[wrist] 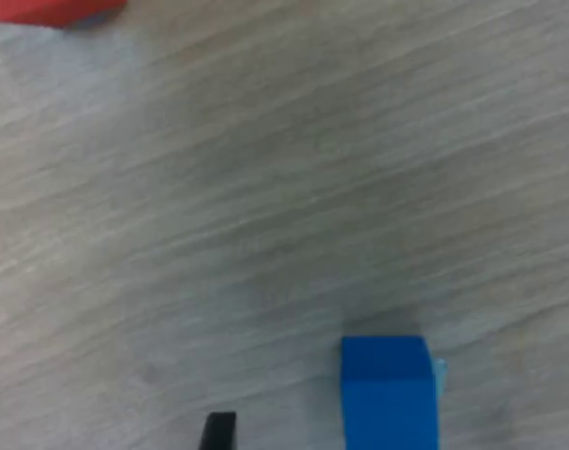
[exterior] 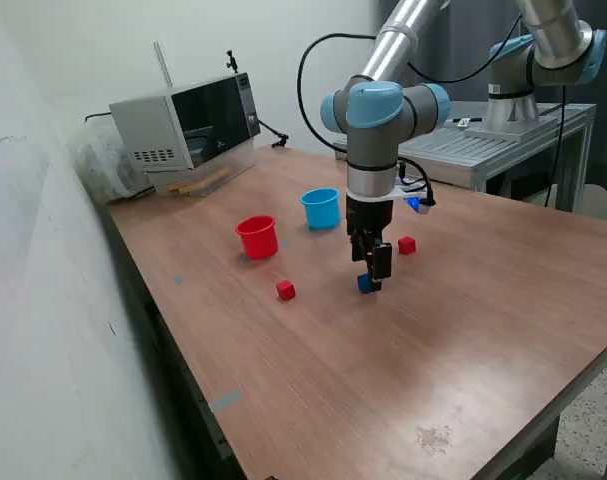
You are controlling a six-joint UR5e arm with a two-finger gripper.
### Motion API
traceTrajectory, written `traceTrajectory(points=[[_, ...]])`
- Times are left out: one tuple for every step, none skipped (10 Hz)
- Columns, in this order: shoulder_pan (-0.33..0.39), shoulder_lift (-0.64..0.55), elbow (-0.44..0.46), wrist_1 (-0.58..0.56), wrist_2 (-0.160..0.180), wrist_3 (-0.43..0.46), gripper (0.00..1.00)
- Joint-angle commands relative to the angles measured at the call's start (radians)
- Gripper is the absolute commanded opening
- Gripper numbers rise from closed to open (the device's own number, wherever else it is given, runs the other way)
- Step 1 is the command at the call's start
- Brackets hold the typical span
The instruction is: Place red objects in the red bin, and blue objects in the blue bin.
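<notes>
My gripper [exterior: 373, 277] is lowered to the wooden table [exterior: 463, 330] with its fingers apart, open around a dark blue cube [exterior: 364, 285]. In the wrist view the blue cube [wrist: 389, 394] sits between the two dark fingertips [wrist: 218, 431] with a gap on both sides. One red cube [exterior: 285, 290] lies toward the exterior view's left, and it may be the red cube [wrist: 54, 9] at the wrist view's edge. Another red cube [exterior: 407, 245] lies just to the right of the gripper. The red cup [exterior: 257, 237] and light blue cup [exterior: 321, 208] stand upright behind. A second blue cube is not in view.
A microwave [exterior: 183, 125] stands at the table's far left corner. A second arm on a metal stand [exterior: 503, 130] is behind the table at the right. A white wall runs along the exterior view's left.
</notes>
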Motion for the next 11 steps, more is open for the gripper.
traceTrajectory(points=[[-0.025,0.008,0.009,-0.015,0.002,-0.015,1.0],[-0.032,0.009,0.007,-0.019,0.002,-0.026,1.0],[-0.037,0.011,0.004,-0.022,0.002,-0.032,1.0],[-0.037,0.011,0.003,-0.022,0.003,-0.032,0.0],[-0.037,0.011,0.007,-0.023,0.005,-0.037,0.0],[-0.037,0.009,0.012,-0.022,0.011,-0.064,0.0],[-0.037,0.009,0.012,-0.022,0.011,-0.089,0.0],[-0.036,0.008,0.012,-0.017,0.014,-0.109,0.0],[-0.032,0.008,0.012,-0.013,0.017,-0.124,0.0],[-0.032,0.008,0.012,-0.011,0.017,-0.127,0.0],[-0.031,0.006,0.012,-0.011,0.017,-0.127,0.0]])
